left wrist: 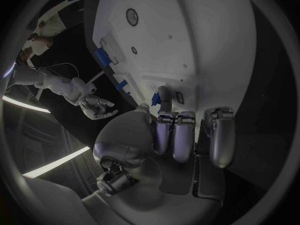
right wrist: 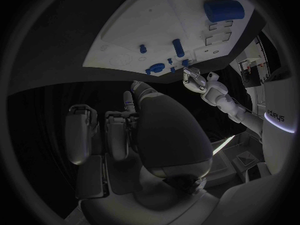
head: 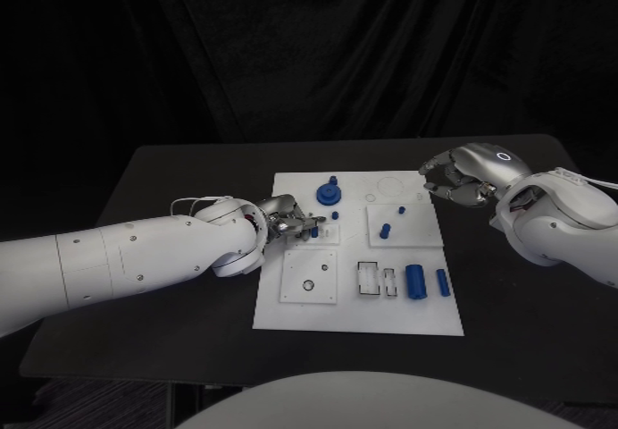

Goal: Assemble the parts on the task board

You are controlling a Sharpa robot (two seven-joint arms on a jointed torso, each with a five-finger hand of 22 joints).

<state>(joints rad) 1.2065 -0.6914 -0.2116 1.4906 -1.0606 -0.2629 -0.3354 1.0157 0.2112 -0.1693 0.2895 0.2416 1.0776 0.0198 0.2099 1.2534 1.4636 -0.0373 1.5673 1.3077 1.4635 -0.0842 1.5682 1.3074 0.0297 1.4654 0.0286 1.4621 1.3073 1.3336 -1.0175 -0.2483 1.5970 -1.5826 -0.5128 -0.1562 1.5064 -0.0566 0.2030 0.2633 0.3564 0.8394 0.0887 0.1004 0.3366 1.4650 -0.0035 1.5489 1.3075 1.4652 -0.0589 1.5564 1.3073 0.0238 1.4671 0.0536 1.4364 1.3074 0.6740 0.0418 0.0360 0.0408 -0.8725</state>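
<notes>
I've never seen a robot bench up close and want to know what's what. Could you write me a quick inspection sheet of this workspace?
Surface: black table, bare around the board.
Job's things: white task board; blue gear-like part, blue cylinder, blue rod, small blue pegs.
Clutter: nothing seen.
Hands: left hand over the board's left side, fingers at a small blue part; right hand at the board's far right corner, holding nothing visible.
Cables: thin white cable on left wrist.
Surroundings: dark curtain.
</notes>
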